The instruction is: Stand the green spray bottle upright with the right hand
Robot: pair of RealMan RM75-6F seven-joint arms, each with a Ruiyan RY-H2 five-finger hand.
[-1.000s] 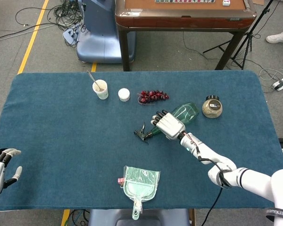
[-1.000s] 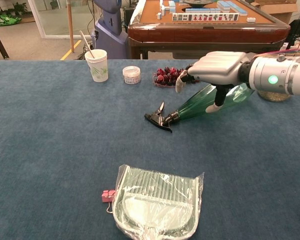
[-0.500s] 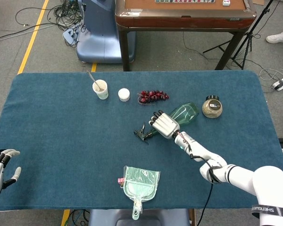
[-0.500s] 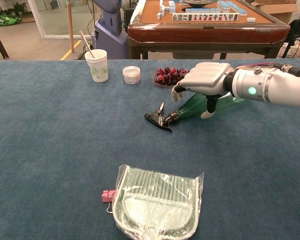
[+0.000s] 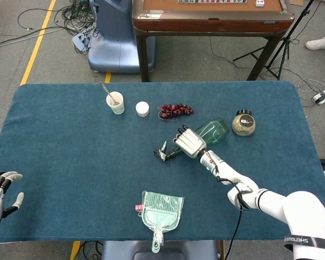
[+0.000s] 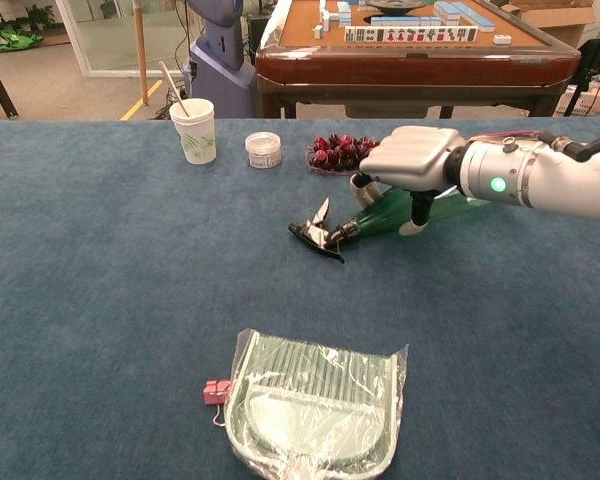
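Head view: your right robot hand (image 5: 189, 143) lies over the green spray bottle (image 5: 212, 131), which rests on its side on the tabletop (image 5: 70, 146) a little right of centre, nearer the far edge than the near one. The bottle's black trigger head (image 5: 162, 154) points toward the left edge; its base points toward the far right corner. Chest view: your right robot hand (image 6: 408, 160) covers the bottle's neck and shoulder from above, thumb down on the near side and other fingers curled over the far side, closing around the green spray bottle (image 6: 380, 215). How firm the grip is cannot be told.

Your left robot hand (image 5: 1, 190) sits off the near left corner, fingers apart and holding nothing.

Along the far edge, from left to right, you see a paper cup (image 5: 115, 102) with a stirrer, a small white jar (image 5: 142, 109), a bunch of dark grapes (image 5: 175, 110) and a lidded glass jar (image 5: 243, 123). A green dustpan (image 5: 161, 212) in clear wrap lies at the near edge, near the middle.
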